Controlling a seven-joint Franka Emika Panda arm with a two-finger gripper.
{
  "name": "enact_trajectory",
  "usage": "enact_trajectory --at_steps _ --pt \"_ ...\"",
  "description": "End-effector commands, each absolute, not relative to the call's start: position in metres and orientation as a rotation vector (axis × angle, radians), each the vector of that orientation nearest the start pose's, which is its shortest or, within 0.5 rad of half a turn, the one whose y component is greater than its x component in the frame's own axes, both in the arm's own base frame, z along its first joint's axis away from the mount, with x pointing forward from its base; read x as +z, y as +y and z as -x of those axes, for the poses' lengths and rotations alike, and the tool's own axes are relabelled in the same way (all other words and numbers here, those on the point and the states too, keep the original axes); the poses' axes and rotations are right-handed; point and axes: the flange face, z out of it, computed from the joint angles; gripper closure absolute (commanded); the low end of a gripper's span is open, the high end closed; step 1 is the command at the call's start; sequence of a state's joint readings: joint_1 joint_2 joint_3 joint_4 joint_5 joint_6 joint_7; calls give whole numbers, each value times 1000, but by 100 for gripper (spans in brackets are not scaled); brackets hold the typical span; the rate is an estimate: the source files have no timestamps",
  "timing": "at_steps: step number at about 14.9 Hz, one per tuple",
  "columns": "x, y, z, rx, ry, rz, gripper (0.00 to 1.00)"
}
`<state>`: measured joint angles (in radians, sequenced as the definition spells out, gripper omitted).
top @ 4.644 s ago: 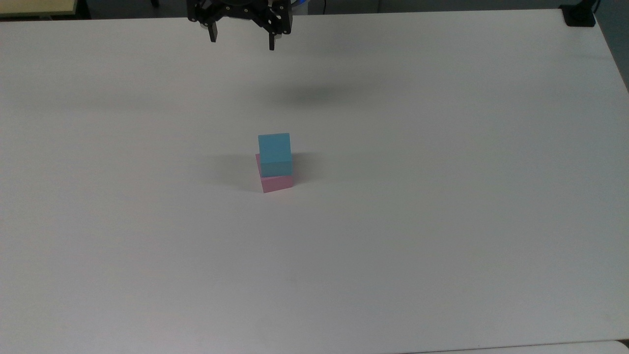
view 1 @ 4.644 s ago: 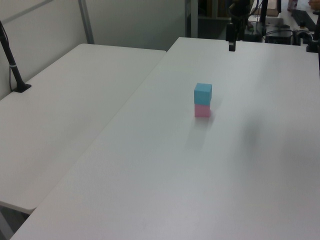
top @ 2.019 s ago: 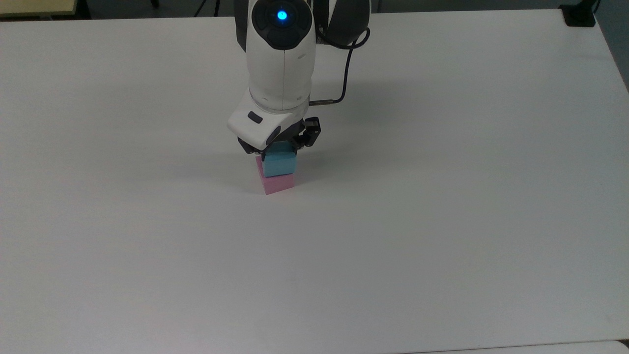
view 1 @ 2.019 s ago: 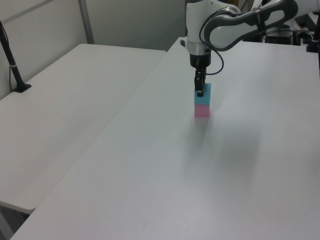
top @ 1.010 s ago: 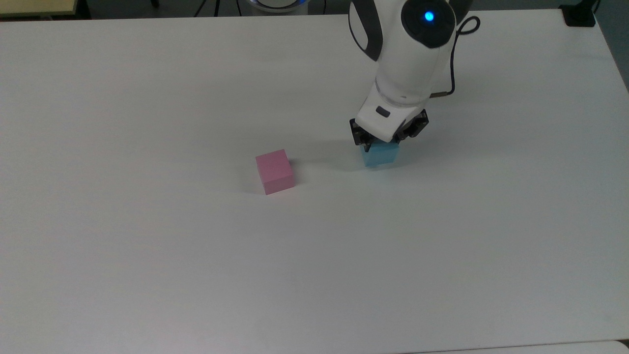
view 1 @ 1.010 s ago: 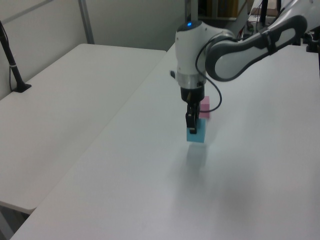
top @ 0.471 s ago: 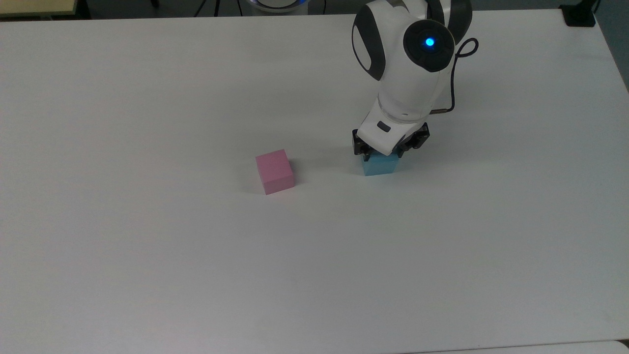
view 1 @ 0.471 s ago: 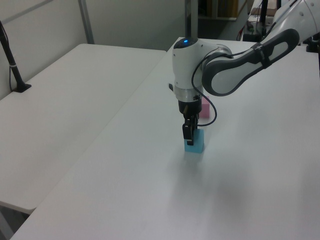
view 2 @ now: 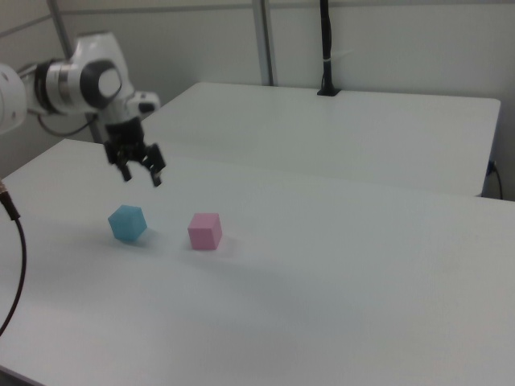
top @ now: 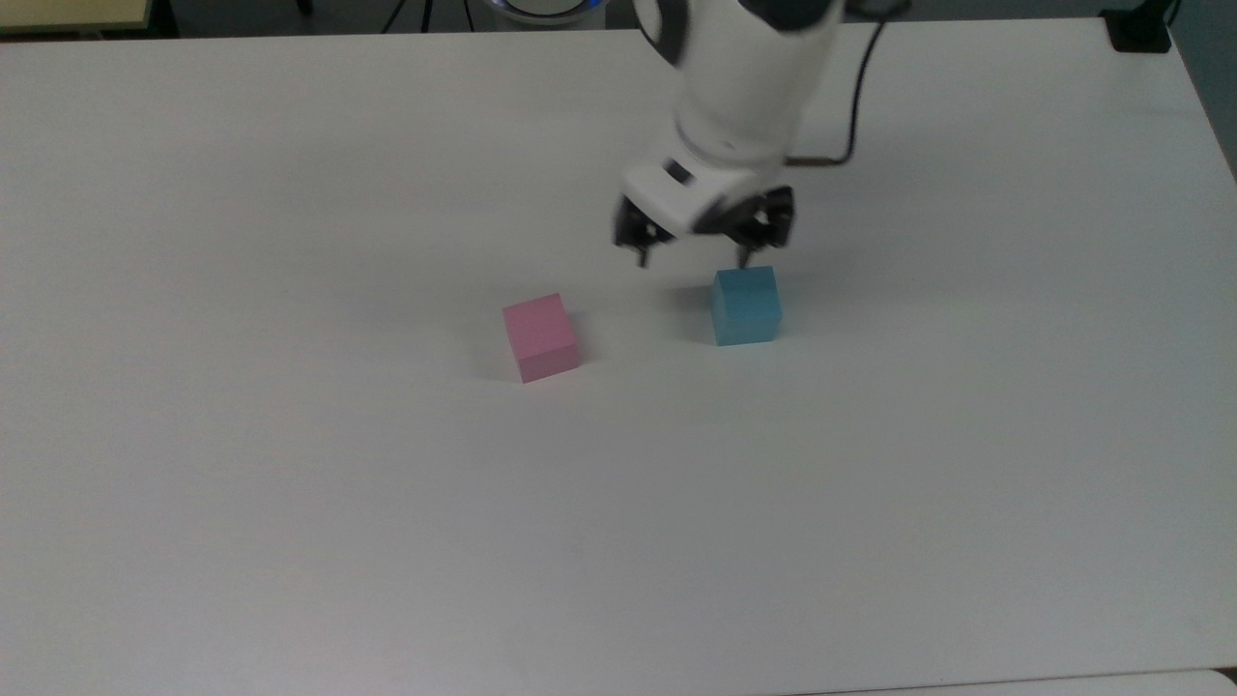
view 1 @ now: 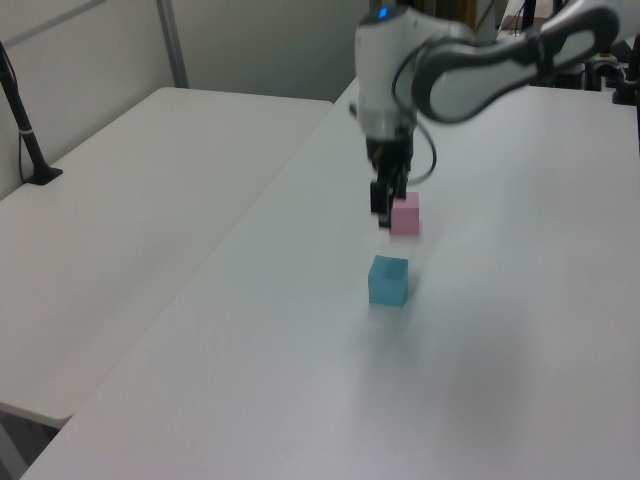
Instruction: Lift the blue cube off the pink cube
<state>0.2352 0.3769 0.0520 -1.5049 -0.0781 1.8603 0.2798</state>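
The blue cube [top: 746, 304] rests alone on the white table [top: 290, 503], to the right of the pink cube [top: 541, 336] in the top view, about two cube widths apart. In the left view the blue cube [view 1: 388, 280] lies nearer than the pink cube [view 1: 405, 214]. In the right view the blue cube [view 2: 128, 223] sits left of the pink cube [view 2: 204, 231]. My gripper [top: 694, 257] hangs open and empty above the table, just behind the blue cube and clear of it; it also shows in the left view [view 1: 385, 211] and the right view [view 2: 142, 174].
A second white table [view 1: 120, 230] adjoins on the left view's left, with a black post [view 1: 24, 130] on it. A black post [view 2: 325, 48] stands on the far table in the right view. A black cable [view 2: 16, 257] hangs at the right view's left edge.
The gripper carried the blue cube off the pink cube and set it down to the top view's right. Since half a second ago it has opened, let go and risen away.
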Motion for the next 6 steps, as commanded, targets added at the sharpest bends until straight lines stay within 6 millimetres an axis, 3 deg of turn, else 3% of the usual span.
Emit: enact_trajectory --at_steps 1,3,6 --pt "530 84 -619 -30 148 3231 0" --pt "548 50 -613 -25 143 3236 0" --pt "555 14 -607 -27 211 3235 0"
